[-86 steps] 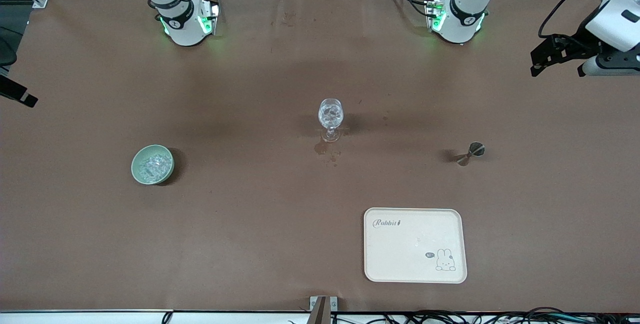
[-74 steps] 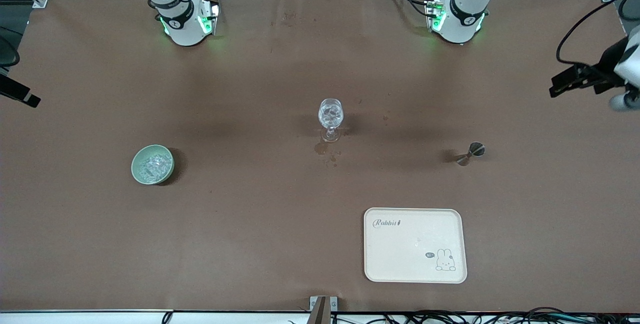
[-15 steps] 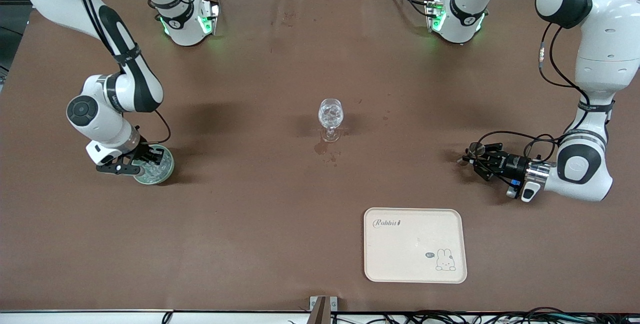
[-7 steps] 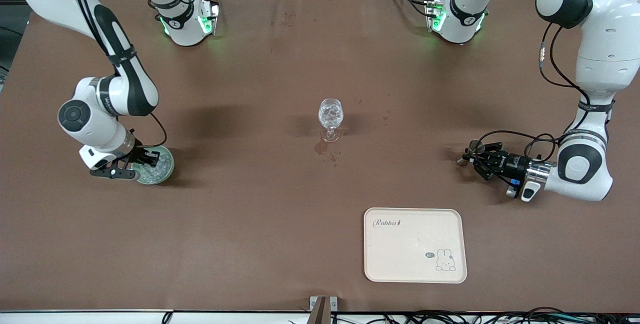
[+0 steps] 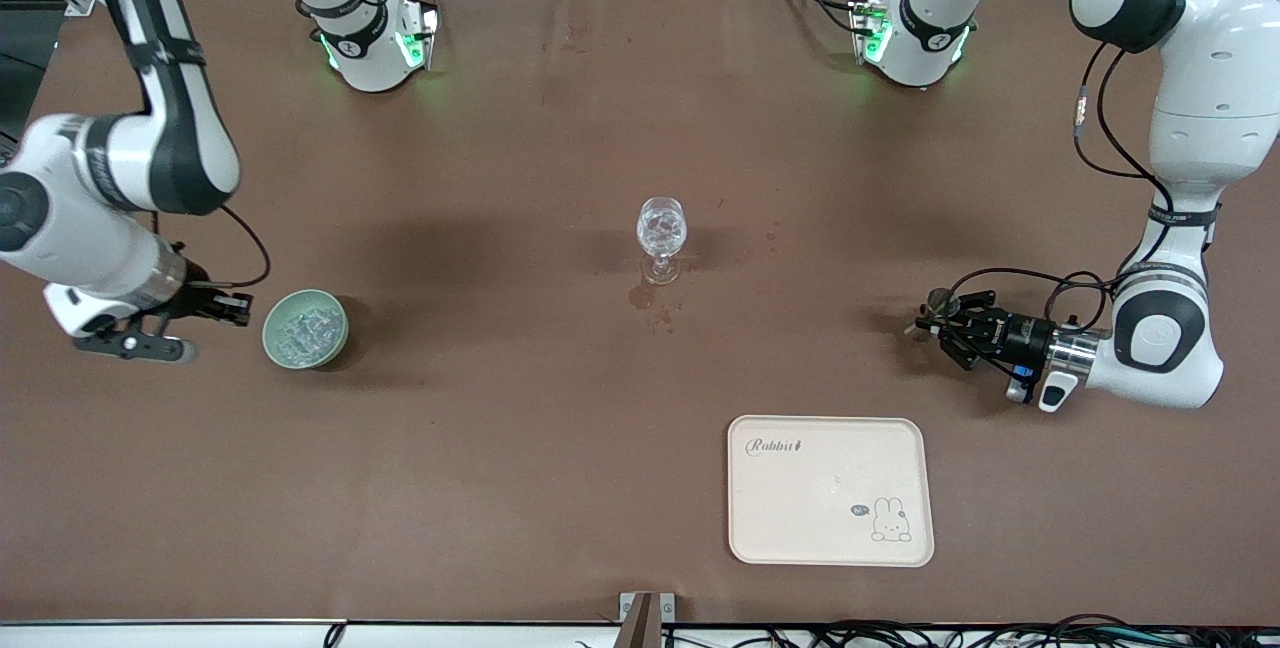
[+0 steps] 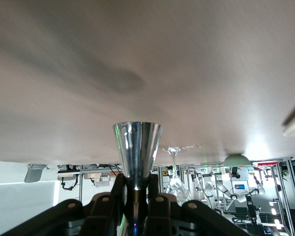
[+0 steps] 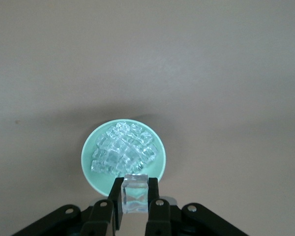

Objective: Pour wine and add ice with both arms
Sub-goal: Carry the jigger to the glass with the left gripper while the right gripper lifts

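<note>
My right fingers [image 7: 135, 199] had lifted clear of the bowl [image 5: 305, 329], clamping one ice cube [image 7: 135, 193]; left fingers [image 6: 136, 189] had just pinched the jigger [image 6: 136, 155], so both loads were ready for the glass [image 5: 661, 226].

Even overhead light leaves soft shadows on the brown cloth-covered table [image 5: 500, 448]; the shiny conical metal cup [image 6: 137, 153] glints, sharply focused.

Quick count of what's out here: two white arms [image 5: 150, 128] [image 5: 1190, 128], one pale green bowl [image 5: 305, 329] with a pile of ice chunks [image 7: 124, 150] (too jumbled to count), one ice cube [image 7: 134, 193] lifted out, one stemmed glass [image 5: 661, 228], one metal jigger [image 6: 136, 155], one cream tray [image 5: 830, 490].
</note>
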### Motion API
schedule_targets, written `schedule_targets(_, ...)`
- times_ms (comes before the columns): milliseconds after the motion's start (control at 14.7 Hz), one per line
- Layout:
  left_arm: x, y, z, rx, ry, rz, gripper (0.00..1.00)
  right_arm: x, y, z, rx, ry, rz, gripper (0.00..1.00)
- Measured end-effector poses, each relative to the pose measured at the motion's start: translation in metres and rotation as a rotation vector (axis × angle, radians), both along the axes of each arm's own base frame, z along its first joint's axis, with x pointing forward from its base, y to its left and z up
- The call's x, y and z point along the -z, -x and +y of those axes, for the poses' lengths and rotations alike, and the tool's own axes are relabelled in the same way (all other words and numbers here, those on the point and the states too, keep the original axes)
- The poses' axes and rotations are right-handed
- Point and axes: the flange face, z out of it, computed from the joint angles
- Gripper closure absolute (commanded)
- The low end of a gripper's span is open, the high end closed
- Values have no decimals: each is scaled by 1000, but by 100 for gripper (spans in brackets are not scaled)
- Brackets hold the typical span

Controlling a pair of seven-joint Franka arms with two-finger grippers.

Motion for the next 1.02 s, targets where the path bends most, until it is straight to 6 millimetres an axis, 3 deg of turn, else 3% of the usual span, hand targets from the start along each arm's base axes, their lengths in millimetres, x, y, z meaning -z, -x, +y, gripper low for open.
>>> schedule_targets(136,-29,-9,-29,1,-9,23,100,-36,1,-8,17,2,-12,100)
schedule_targets(543,-122,-20,-152,20,-50,44,100,-172,15,-22,84,-51,23,100)
schedule_targets(883,-177,7,-235,12,-138,3,100,-239,31,-14,83,-115,26,100)
schedule_targets(1019,-202,25,-274,9,-193,5,100,-255,39,-13,70,-122,15,100)
